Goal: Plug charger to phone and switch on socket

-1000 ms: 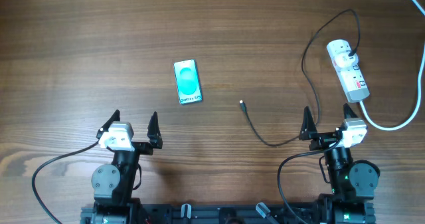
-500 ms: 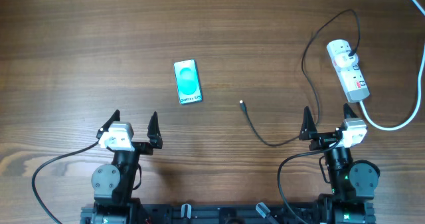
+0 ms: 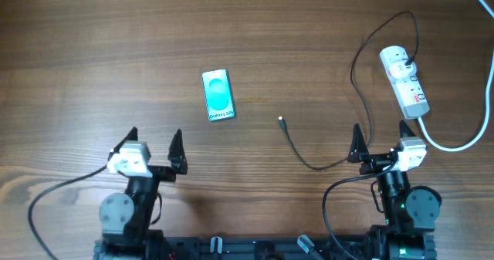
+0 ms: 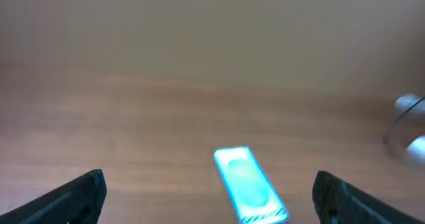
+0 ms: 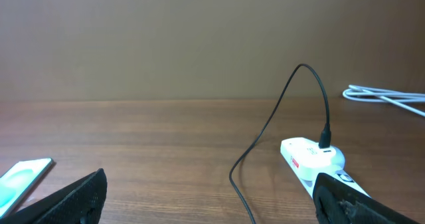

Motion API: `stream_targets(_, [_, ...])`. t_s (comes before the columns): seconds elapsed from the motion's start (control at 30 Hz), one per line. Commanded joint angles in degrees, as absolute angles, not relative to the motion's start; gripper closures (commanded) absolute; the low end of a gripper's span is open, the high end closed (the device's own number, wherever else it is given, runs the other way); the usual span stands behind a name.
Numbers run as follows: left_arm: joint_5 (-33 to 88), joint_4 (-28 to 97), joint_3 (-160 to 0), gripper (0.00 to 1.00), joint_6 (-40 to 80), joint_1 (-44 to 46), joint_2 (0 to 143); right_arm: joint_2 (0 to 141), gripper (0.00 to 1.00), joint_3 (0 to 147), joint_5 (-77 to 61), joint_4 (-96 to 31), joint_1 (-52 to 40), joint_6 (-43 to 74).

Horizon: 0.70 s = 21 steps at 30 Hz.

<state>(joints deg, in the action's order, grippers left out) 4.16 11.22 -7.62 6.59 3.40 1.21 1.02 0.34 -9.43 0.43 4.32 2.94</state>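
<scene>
Phone [image 3: 218, 95] lies flat, screen up, on the desk [image 3: 77, 44], just ahead of the left end effector [image 3: 155, 133], whose fingers are spread wide and hold nothing. The right end effector [image 3: 380, 128] is likewise spread and empty. The charger [image 3: 315, 167] loops close in front of it, with its adapter seated in the socket [image 3: 404, 81] at the far right and its connector tip [image 3: 282, 122] loose between phone and right arm. The layout seems to invite a split — one arm steadies, the other plugs.

Left pincer [image 3: 155, 132] and right pincer [image 3: 380, 127] (both spread wide)
</scene>
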Motion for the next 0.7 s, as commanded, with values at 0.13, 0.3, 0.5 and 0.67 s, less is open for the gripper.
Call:
stream_targets(0.13, [13.37, 37.01, -48.75, 0.0, 12.86, 3.6, 27.2, 0.97, 0.0, 0.3, -10.37, 0.78, 4.71, 3.18])
stream_targets(0.3, [15.22, 68.45, -90.63, 0.0, 12.62, 3.66, 60.82, 0.97, 0.0, 0.3, -10.35, 0.78, 4.71, 3.16])
stream_targets(0.5, [16.97, 96.49, -135.35, 0.0, 12.23, 3.66, 94.87, 0.97, 0.0, 0.3, -10.35, 0.78, 4.71, 3.16])
stream_targets(0.67, [14.31, 94.0, -135.24, 0.0, 12.27, 3.64, 104.97, 0.97, 0.0, 0.3, -10.37, 0.78, 4.71, 3.16])
